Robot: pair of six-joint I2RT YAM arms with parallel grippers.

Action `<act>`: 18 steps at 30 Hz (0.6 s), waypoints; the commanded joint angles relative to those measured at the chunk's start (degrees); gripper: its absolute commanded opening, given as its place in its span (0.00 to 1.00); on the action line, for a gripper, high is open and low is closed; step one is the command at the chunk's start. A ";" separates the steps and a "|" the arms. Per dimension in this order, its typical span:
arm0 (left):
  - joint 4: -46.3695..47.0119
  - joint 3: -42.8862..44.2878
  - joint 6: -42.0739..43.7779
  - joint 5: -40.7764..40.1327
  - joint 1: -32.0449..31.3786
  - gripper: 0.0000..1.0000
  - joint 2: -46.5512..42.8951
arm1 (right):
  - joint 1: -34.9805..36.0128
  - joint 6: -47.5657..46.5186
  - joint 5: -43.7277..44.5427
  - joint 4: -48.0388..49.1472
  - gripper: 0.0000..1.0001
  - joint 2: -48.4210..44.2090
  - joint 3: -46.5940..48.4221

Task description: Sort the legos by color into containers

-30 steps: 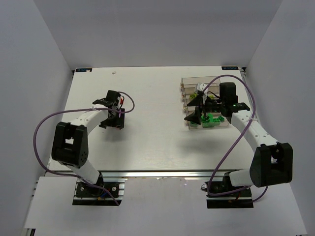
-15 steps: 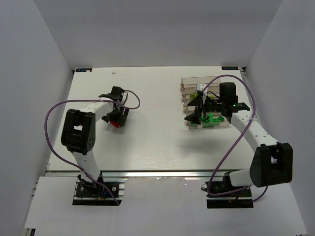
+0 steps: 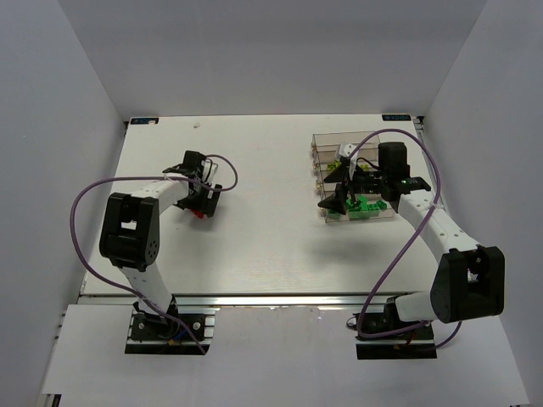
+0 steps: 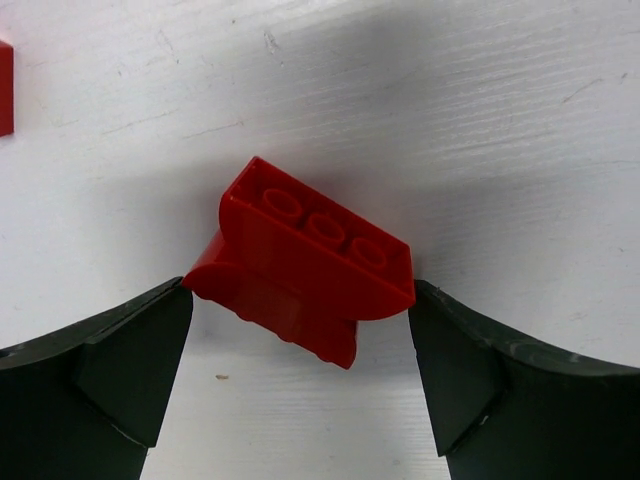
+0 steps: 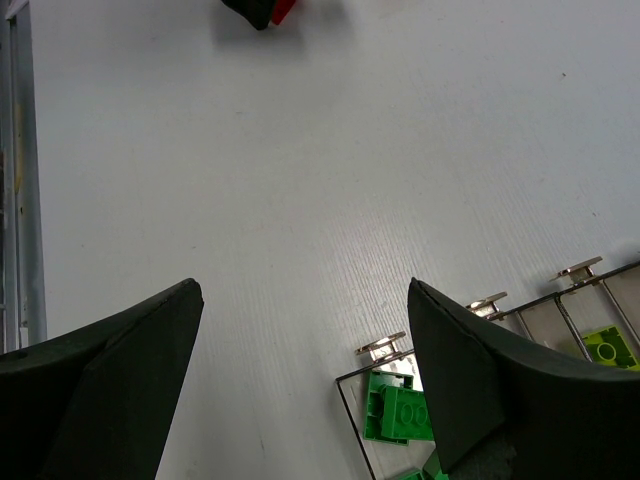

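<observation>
A red brick [image 4: 310, 260] lies tilted on the white table, also seen from above [image 3: 199, 214]. My left gripper [image 4: 300, 300] is open and low over it, with one fingertip at each end of the brick [image 3: 202, 202]. A second red piece [image 4: 5, 88] shows at the left edge of the view. My right gripper [image 5: 305, 290] is open and empty, hovering at the near-left end of the clear containers [image 3: 327, 174]. Green bricks [image 5: 400, 410] lie in the nearest bin [image 3: 366, 206]. A yellow-green brick [image 5: 610, 347] lies two bins behind it.
The row of bins has small metal tabs [image 5: 382, 346] on its left side. The white table [image 3: 263, 246] ends in a metal rail at the front. Grey walls close in the back and both sides. Purple cables loop off both arms.
My left arm has folded inward and its gripper has turned and settled over the red brick. My right arm has not moved.
</observation>
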 commanded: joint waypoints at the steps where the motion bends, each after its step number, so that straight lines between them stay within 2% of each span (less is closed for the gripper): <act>1: 2.28 -1.70 -0.17 2.17 0.46 0.98 -4.38 | 0.05 -0.09 -0.48 -0.39 0.88 -1.27 2.12; 9: 4.12 -4.35 1.76 3.13 1.60 0.98 -6.85 | 0.05 0.35 -0.74 0.22 0.88 -1.18 2.20; 18: 5.18 -0.39 3.87 5.51 1.60 0.98 -8.87 | 0.14 0.62 -0.66 0.22 0.88 -1.53 2.29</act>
